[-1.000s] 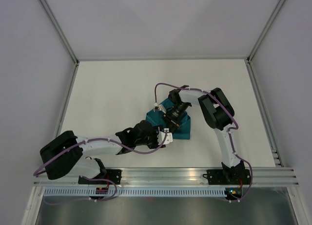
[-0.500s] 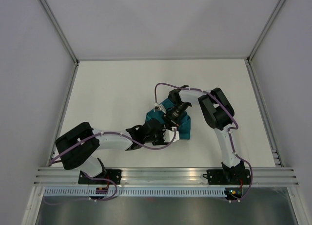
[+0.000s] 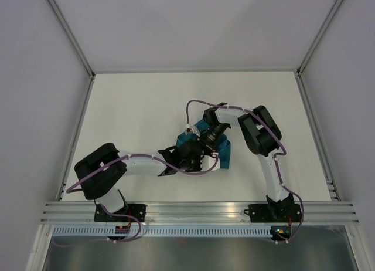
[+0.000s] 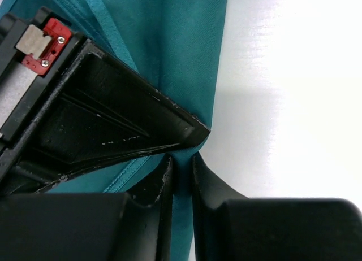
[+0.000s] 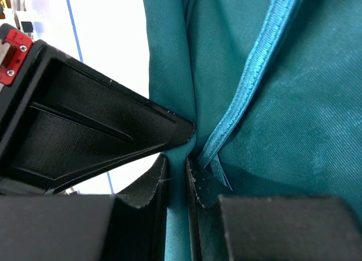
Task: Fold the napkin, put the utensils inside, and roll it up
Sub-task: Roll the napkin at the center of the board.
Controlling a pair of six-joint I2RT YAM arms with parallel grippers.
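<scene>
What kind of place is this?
Likely a lab test cell: white table, plain grey walls, aluminium frame posts, and an aluminium mounting rail at the near edge. Only household item visible: the napkin.

The left pincer (image 4: 182,162) is closed on a thin fold of the teal napkin (image 4: 181,57), the right pincer's black finger (image 4: 113,120) meeting the cloth just above, with white desk (image 4: 294,103) to the right.

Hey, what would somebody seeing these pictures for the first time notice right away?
The bunched teal napkin near the middle of the white table, with both arms crowded over it. Up close, the left gripper and the right gripper each pinch a fold of that cloth between nearly closed fingers.
</scene>
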